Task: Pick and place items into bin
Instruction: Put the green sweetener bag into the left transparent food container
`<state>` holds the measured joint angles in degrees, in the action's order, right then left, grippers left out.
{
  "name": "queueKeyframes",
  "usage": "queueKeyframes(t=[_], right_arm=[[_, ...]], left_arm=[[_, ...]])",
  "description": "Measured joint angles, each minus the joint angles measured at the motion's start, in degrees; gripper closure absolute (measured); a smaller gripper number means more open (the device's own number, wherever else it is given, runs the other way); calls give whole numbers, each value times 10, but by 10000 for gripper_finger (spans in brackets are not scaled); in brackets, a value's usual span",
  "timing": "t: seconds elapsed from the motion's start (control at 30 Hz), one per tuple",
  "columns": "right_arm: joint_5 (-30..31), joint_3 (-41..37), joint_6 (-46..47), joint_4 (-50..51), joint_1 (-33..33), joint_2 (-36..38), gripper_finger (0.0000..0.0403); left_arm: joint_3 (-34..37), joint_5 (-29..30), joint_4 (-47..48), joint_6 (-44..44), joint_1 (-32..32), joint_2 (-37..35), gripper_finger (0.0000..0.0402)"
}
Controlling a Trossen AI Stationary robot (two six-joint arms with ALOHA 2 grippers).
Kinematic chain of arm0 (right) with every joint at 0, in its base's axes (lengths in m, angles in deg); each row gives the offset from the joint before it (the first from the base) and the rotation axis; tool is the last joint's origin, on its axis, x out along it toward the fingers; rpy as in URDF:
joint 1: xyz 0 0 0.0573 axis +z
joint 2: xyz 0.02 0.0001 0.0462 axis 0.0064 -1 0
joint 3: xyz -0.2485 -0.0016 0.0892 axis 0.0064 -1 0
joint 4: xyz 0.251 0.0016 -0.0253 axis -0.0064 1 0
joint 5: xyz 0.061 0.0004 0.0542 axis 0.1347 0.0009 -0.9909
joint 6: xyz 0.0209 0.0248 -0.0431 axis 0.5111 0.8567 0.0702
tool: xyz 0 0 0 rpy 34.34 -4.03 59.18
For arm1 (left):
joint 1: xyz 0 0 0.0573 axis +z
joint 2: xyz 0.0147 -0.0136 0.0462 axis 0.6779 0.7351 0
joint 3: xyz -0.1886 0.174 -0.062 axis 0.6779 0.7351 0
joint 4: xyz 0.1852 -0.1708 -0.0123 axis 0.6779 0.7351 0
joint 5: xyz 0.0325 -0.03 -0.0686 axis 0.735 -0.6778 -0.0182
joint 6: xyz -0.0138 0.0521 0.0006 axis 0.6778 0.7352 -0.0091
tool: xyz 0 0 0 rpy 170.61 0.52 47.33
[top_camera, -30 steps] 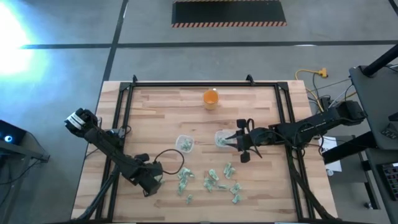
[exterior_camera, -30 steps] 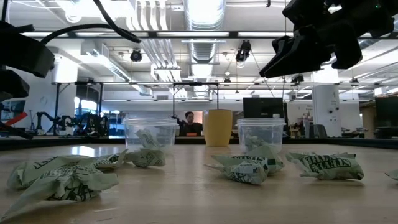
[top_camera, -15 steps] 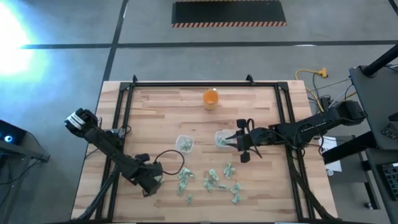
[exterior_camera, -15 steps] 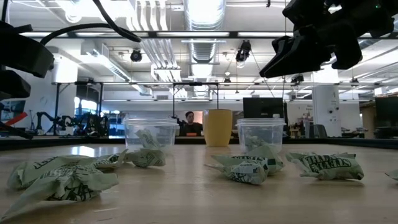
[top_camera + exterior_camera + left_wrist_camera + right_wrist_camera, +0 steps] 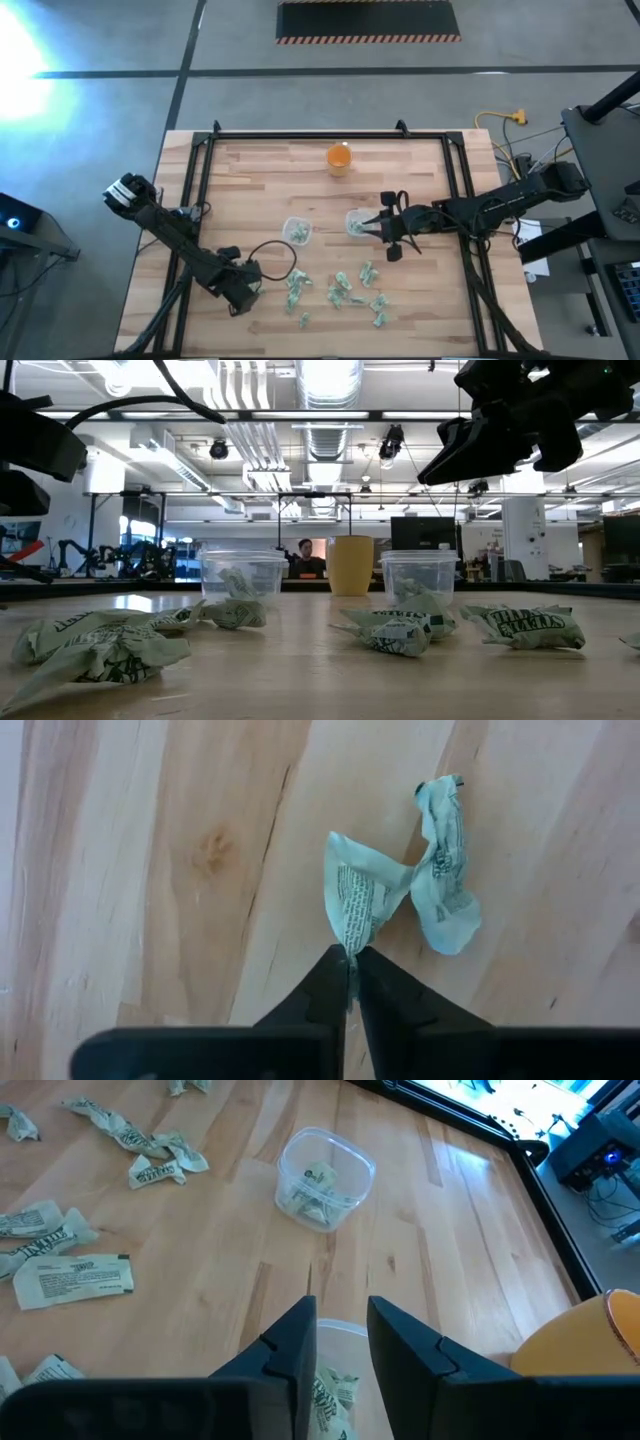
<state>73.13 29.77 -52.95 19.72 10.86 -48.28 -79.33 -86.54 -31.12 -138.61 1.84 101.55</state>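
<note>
Several crumpled pale green items (image 5: pixel 340 290) lie on the wooden table's near half. My left gripper (image 5: pixel 248 290) is at the near left, shut on one item (image 5: pixel 400 895). My right gripper (image 5: pixel 340 1342) hangs open above a clear tub (image 5: pixel 357 222) with items in it (image 5: pixel 328 1385), and nothing is between its fingers. A second clear tub (image 5: pixel 296 231) holding items stands to the left of the first. In the low view the right gripper (image 5: pixel 445 460) is well above the tub (image 5: pixel 418 575). My left gripper pinches the item by a tip of its crumpled edge (image 5: pixel 349 950) between the two fingertips. The fingers come from above, pointing down at the table. The rest of the item spreads out beyond the fingertips and seems to lie on the wood.
An orange cup (image 5: pixel 339 158) stands at the far middle of the table. A black frame (image 5: pixel 300 134) runs along the table's far and side edges. Bare wood lies to the left of the left gripper and along the far half.
</note>
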Motion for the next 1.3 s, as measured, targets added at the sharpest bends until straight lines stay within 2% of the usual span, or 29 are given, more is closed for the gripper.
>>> queueKeyframes(t=[0.17,0.43,0.53,0.73,0.83,1.07,1.3], right_arm=[[0,0,0,0,0,0,314],[0,0,-3,0,0,0,322],[0,0,-3,0,0,0,325],[0,0,-4,0,0,0,326],[0,0,-4,0,0,0,328],[0,0,-4,0,0,0,323],[0,0,-4,1,0,0,324]], left_arm=[[-13,9,44,-1,9,-17,400],[-39,88,73,42,27,-38,400],[-51,148,72,81,40,-42,400],[-73,313,60,183,82,-43,401],[-74,358,29,249,111,-43,401],[-57,368,-75,381,191,-42,401],[-49,365,-99,417,241,-41,401]])
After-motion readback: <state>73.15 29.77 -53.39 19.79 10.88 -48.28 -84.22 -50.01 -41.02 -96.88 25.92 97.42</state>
